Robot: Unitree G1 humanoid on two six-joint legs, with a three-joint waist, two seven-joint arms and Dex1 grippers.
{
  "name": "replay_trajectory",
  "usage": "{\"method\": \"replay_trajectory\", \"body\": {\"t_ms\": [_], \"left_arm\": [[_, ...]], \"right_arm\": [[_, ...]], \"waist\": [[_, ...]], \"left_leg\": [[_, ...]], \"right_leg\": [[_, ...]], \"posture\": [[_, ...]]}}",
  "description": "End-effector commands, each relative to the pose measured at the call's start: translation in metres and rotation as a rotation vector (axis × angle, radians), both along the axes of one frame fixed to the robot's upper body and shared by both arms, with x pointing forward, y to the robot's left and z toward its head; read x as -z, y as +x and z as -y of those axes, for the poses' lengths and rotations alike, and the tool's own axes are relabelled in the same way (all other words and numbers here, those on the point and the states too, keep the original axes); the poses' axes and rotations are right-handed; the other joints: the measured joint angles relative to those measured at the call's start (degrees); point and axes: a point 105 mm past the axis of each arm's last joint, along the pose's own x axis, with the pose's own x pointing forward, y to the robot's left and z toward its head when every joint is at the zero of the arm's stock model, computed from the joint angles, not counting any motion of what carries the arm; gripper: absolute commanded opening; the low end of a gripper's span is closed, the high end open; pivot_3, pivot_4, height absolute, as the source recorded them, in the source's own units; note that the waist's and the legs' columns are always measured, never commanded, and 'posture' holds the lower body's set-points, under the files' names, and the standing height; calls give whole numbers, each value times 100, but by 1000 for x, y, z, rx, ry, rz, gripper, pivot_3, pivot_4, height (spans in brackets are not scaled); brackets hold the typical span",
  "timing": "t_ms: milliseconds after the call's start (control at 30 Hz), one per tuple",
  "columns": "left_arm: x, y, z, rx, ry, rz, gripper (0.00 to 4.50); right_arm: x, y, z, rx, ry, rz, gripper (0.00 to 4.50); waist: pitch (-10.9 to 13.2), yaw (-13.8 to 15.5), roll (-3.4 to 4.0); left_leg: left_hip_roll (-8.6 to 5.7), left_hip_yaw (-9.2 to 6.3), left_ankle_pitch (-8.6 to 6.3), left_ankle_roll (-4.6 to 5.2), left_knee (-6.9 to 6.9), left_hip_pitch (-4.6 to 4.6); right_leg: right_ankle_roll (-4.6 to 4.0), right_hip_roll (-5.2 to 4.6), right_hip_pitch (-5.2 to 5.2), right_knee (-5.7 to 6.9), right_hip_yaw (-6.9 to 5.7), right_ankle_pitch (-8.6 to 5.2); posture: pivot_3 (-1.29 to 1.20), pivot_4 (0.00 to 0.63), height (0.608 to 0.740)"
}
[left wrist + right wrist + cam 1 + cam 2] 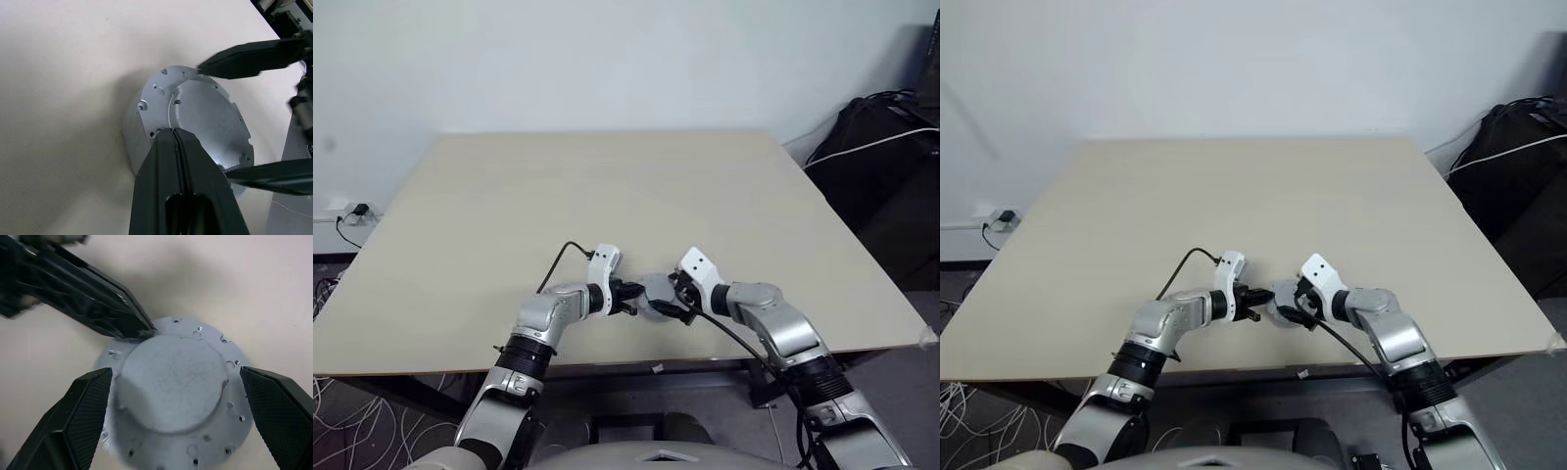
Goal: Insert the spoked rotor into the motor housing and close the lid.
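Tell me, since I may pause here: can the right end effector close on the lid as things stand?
Probably yes: the right end effector is open, its fingers either side of the lid; the shut left end effector holds the rim.

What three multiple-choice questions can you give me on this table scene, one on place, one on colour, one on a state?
1. Where is the lid? A between both grippers; B at the table's far edge; C on the floor.
2. Its colour? A copper; B grey; C red.
3. The jaws of the right gripper? A shut; B holding a spoon; C open.
A: it is held above the table between the left gripper and the right; B: bare grey metal; C: they stand apart, flanking it.
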Motion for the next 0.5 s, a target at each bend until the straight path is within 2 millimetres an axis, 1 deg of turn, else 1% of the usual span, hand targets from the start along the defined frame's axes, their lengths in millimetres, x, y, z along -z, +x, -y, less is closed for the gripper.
{"method": "replay_trajectory", "body": {"t_ms": [33, 167, 233, 267, 367, 433, 500], "left_arm": [[3, -3, 6, 27, 14, -12, 0], [4, -4, 7, 31, 13, -14, 0], [4, -4, 7, 35, 13, -16, 0], [5, -5, 7, 37, 14, -17, 0], [5, -5, 7, 44, 15, -17, 0], [5, -5, 7, 46, 16, -16, 0], [4, -5, 7, 50, 17, -13, 0]], "right_arm": [[-31, -3, 5, -23, 120, 26, 4493], [-46, 1, 20, 96, 246, 25, 4493], [-46, 7, 31, 216, 287, -9, 4493], [-44, 8, 36, 261, 297, -30, 4493], [-23, 5, 46, 427, 260, -163, 4493], [-13, 2, 47, 498, 266, -241, 4493], [-7, -3, 42, 523, 284, -303, 4493]], "waist": [[1, 18, -1], [2, 22, -2], [2, 25, -2], [2, 28, -2], [1, 37, -2], [-1, 40, 2], [-3, 44, 5]], "left_leg": [[0, 0, -1, 1, 0, 0], [2, 2, -2, 2, 0, 0], [3, 2, -1, 2, 1, 0], [3, 4, -1, 2, 1, 0], [3, 5, -2, 3, 1, 0], [3, 5, -2, 3, -2, -3], [3, 6, -2, 3, -4, -6]], "right_leg": [[0, 0, 0, -1, 0, 0], [1, 1, 0, 0, -1, -2], [2, 1, 0, 0, -1, -2], [1, 1, 0, 0, 1, -1], [-2, 0, -1, 0, 3, 0], [-5, -2, -6, 2, 4, -1], [-7, -4, -10, 4, 5, -2]], "posture": [[0, 0, 740], [0, 0, 740], [0, 0, 740], [0, 0, 740], [0, 0, 740], [0, 0, 740], [0, 0, 740]]}}
